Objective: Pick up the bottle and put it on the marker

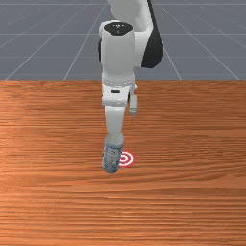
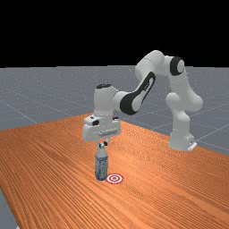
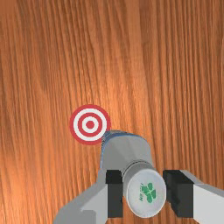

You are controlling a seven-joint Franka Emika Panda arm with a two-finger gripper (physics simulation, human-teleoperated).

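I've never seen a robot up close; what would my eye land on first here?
Probably the big white-and-grey arm, reaching from the far view's right over the orange-brown table. Next, the red-and-white ringed marker stands out on the wood. Beside it in the far view is an upright bottle, gripped by its pale, green-printed cap in the gripper.

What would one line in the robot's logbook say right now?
end effector: shut on bottle | bottle: upright, not on marker | placement: pending

Soft, warm glare on the wood (image 3: 120, 94)
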